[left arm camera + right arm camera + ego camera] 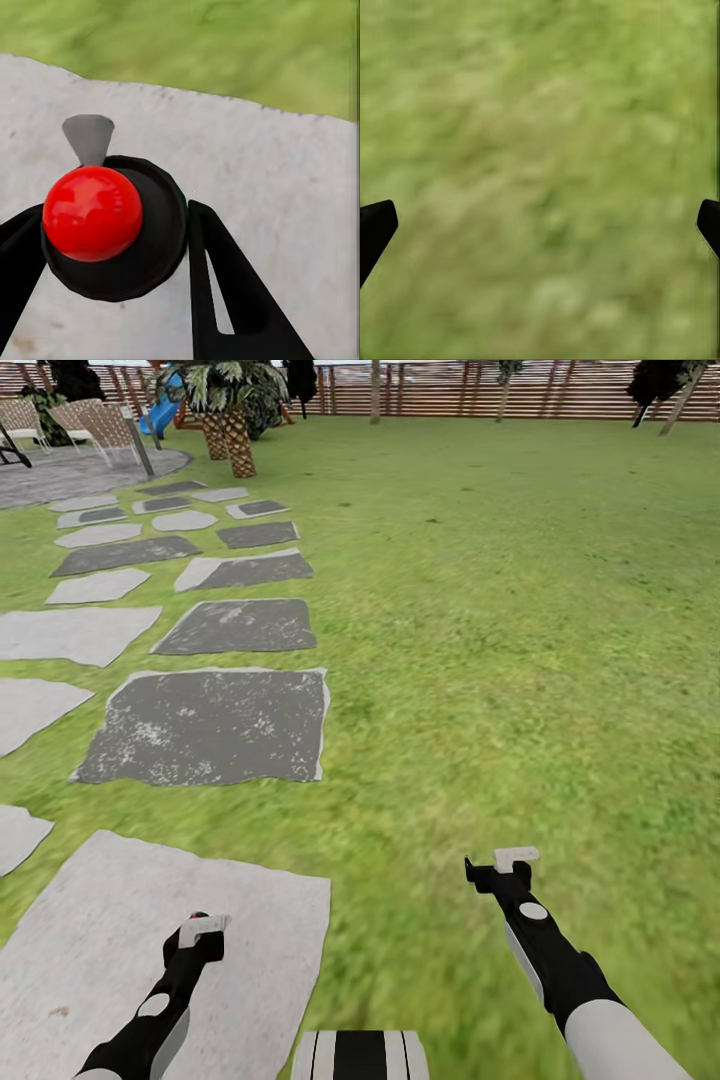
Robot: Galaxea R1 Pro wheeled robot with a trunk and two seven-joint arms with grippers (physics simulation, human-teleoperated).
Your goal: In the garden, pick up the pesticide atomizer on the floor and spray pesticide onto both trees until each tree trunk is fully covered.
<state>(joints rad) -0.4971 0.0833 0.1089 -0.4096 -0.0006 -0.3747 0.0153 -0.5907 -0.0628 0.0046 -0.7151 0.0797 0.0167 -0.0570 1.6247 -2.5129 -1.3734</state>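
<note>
The pesticide atomizer (150,255) is a round black bottle with a red ball on top and a grey nozzle. It sits between the black fingers (225,292) of my left gripper (112,225), which is shut on it above a pale stepping stone. In the head view the left gripper (200,937) is low at the left, with the atomizer's red spot (197,917) at its tip. My right gripper (500,867) hangs open over the grass floor (520,660) with nothing between its fingertips (375,225). Two thin pale trunks (375,390) stand far off by the fence; I cannot tell whether they are the trees.
Grey stepping stones (210,725) run up the left side towards a paved patio with chairs (100,425). Short palms (230,420) stand beyond them. A brown slatted fence (450,390) closes the back. A black-leaved tree (655,380) is at the far right. Open lawn spreads ahead and right.
</note>
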